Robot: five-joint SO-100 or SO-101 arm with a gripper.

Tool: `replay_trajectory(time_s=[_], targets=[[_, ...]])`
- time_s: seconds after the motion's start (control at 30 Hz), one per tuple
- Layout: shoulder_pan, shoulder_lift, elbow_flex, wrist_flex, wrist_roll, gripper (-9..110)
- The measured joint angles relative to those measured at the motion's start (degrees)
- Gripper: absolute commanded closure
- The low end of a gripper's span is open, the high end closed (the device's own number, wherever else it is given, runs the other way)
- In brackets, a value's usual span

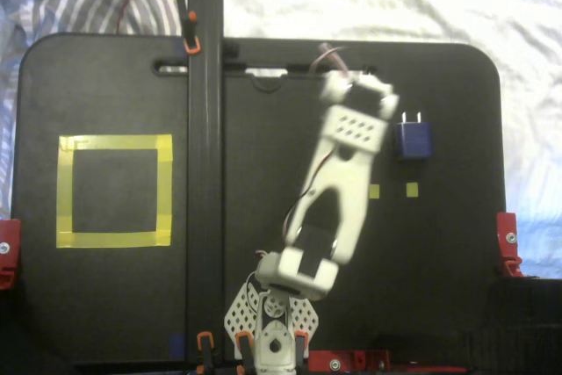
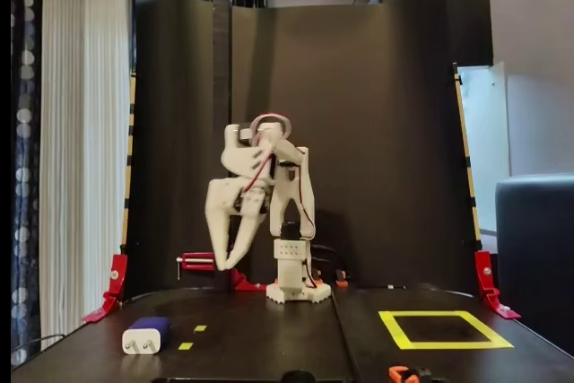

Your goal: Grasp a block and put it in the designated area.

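Observation:
The block (image 1: 413, 140) is dark navy with two pale prongs and lies on the black board, right of centre in a fixed view from above. Low at the left in another fixed view lies the same block (image 2: 146, 335). The designated area (image 1: 114, 141) is a yellow tape square at the board's left; from the front, this designated area (image 2: 444, 344) lies at the right. My white arm (image 1: 338, 173) leans from its base toward the block. The gripper (image 2: 224, 265) hangs pointing down, well above the board, between base and block, fingertips together, holding nothing.
A black flat strip (image 1: 204, 173) with orange clamps lies between arm and tape square. Small yellow squares (image 1: 412, 189) lie near the block. Red clamps (image 1: 507, 243) sit at the board's edges. A black backdrop (image 2: 377, 132) rises behind the arm.

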Motion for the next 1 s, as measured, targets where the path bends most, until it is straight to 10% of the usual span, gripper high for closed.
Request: replay_trajectory(time_s=[1.0], targets=[[20.2,-15.6,-6.2,-6.7,-17.1,102]])
